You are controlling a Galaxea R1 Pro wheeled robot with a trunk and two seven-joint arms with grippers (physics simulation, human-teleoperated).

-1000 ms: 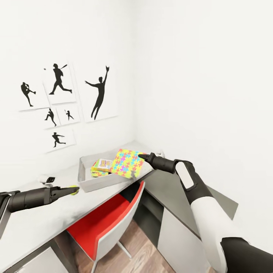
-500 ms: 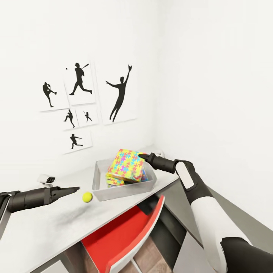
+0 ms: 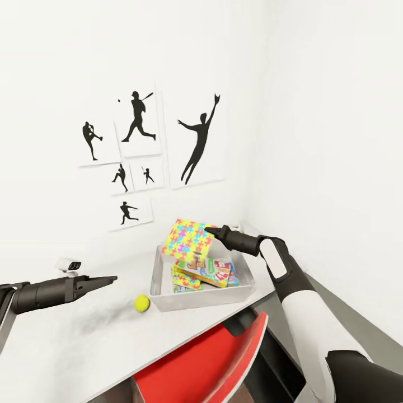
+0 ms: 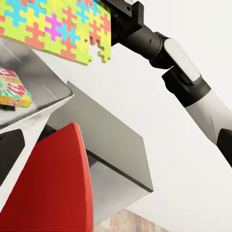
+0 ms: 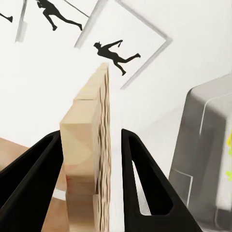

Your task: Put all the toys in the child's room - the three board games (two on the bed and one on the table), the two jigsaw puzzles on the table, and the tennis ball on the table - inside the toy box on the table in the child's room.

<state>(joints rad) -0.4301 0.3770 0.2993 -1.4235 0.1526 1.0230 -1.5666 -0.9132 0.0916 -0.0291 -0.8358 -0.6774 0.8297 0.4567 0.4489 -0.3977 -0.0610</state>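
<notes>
My right gripper is clamped on the jigsaw puzzle, a flat square box covered with yellow, green, pink and blue puzzle pieces; in the right wrist view the box shows its pale wooden-looking edge between my two black fingers, which press on both of its faces. I hold the puzzle tilted, above the toy box and over its back part; it is not touching the things inside.

The toy box stands on the table, near the corner of the white walls; inside it lie flat printed boxes, one of them a green, yellow and red board game lying on top of the others; there is writing on its lid, but it is too small for me to read. In the left wrist view I see a corner of such a printed box inside the grey bin.

The tennis ball rests on the table, just beside the left end of the toy box and in front of my left gripper; the fingers of this gripper are wide open, and it holds nothing.

On the wall hang the baseball-player pictures, black on white, without any text; under the table edge is a red chair.
</notes>
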